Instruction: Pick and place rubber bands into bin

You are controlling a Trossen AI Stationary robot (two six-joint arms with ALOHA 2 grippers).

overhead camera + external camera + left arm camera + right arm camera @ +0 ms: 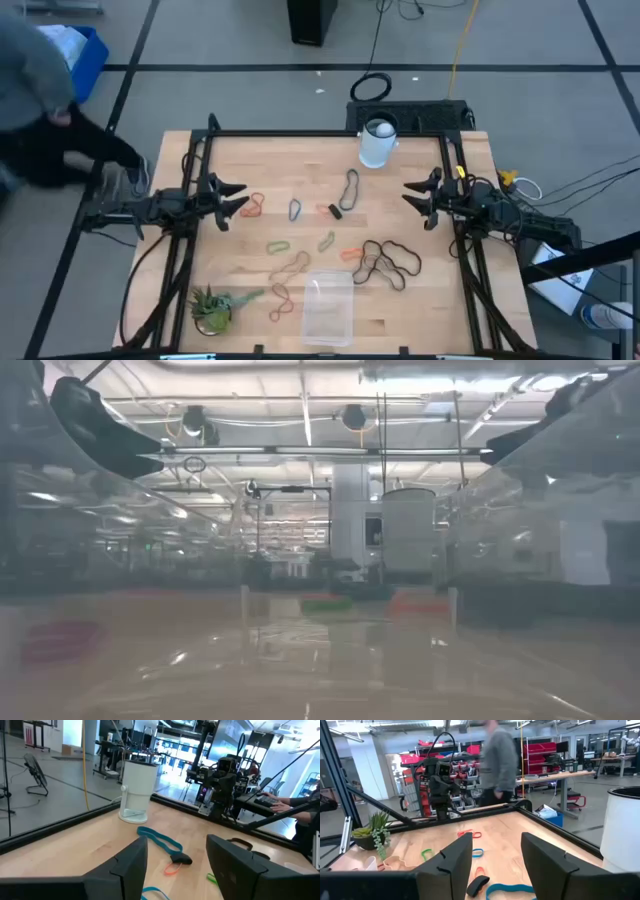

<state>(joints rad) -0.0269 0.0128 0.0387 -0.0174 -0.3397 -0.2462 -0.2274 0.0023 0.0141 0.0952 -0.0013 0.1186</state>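
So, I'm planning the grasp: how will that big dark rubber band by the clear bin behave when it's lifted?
Probably floppy: the dark rubber band lies in loose, wavy loops on the table, so it should sag and dangle. It looks thin, so likely very light. It seems to overlap an orange band, which might drag along toward the bin.

No legible text, labels or numbers (any view).
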